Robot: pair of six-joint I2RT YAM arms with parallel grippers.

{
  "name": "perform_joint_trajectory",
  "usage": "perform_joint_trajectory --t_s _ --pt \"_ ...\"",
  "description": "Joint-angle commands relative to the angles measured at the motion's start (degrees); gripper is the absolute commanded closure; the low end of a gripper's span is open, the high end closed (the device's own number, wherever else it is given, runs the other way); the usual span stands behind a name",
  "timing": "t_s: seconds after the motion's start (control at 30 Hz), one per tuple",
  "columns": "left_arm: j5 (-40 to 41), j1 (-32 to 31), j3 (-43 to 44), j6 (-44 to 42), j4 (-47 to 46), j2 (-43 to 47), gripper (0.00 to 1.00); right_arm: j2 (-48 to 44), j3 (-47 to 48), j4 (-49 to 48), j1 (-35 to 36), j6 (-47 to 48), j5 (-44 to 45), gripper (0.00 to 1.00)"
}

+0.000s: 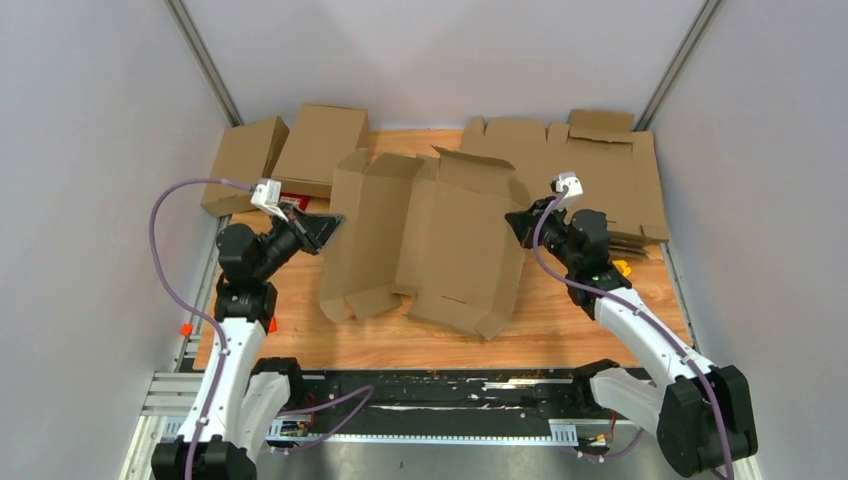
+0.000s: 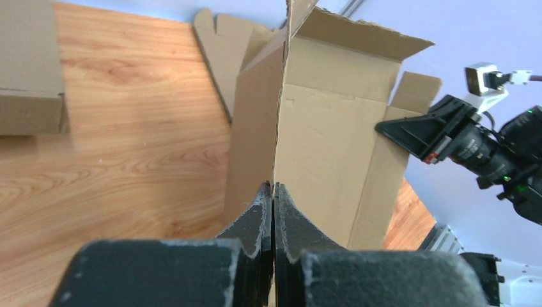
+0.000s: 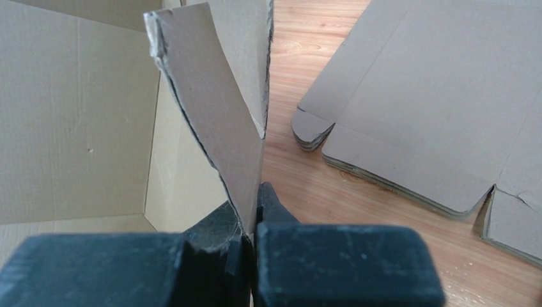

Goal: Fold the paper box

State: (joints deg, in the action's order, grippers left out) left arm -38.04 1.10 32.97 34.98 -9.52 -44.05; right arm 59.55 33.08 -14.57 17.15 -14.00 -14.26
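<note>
Paper box between folded cartons and flat cardboard stack

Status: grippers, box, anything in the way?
Left gripper shut on paper box, left wall. Right gripper shut on its right flap. Box partly raised. Cardboard stack beside, not blocking.

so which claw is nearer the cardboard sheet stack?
Right. The right claw, gripping the right edge of the paper box, sits beside the cardboard sheet stack; the left claw grips the opposite edge.

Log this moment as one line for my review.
left gripper: shut on paper box left edge | right gripper: shut on paper box right flap | stage: folding not finished
</note>
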Motion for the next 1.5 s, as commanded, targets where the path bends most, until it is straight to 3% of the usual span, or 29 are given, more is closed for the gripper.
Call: perform_joint_trajectory --t_s 0.0,0.2,0.4,0.57,0.73,0.87,1.0,1.13,1.23,1.4,1.47 --pt "-4.7 -0.5 -4.5 6.2 -8.4 5.0 1.00 -0.9 2.5 -7.4 0.3 0.1 -1.2 1.00" --pt "-7.3 -2.3 -11.1 14.1 -20.4 12.3 1.00 -1.6 2.4 -12.8 0.8 -0.7 -1.8 1.00" --pt "-4.1 -2.4 -12.7 9.1 -10.9 24.0 1.00 -5.2 0.3 -18.8 1.1 0.4 -3.8 1.00" --pt "1.9 -2.8 -21.9 10.6 -6.3 35.4 1.00 -7.5 -3.8 -23.7 1.6 5.0 -10.1 1.00" --pt "1.9 -3.5 -24.5 9.3 -4.9 36.2 1.00 -6.8 -6.6 -25.9 1.8 5.8 -10.3 1.00" --pt "3.4 -3.7 -22.3 3.9 2.4 36.0 0.98 -7.2 -7.3 -23.3 1.9 6.9 -7.3 1.00" --pt "6.7 -3.7 -19.8 0.1 9.0 35.3 0.73 -8.6 -9.5 -24.1 1.8 8.1 -6.6 1.00" --pt "9.0 -3.7 -19.5 0.5 6.6 31.8 0.52 -9.1 -9.7 -25.4 1.8 8.8 -9.5 1.00" --pt "9.2 -3.7 -18.6 0.4 2.1 26.5 0.52 -8.7 -9.5 -25.9 1.9 8.8 -11.7 1.00" --pt "8.7 -3.7 -12.9 -2.5 3.1 21.5 0.58 -8.7 -9.1 -24.7 1.8 9.2 -11.4 1.00" --pt "9.0 -3.9 -11.3 -3.6 4.7 22.0 0.66 -8.6 -8.7 -23.7 1.9 9.3 -10.8 1.00"
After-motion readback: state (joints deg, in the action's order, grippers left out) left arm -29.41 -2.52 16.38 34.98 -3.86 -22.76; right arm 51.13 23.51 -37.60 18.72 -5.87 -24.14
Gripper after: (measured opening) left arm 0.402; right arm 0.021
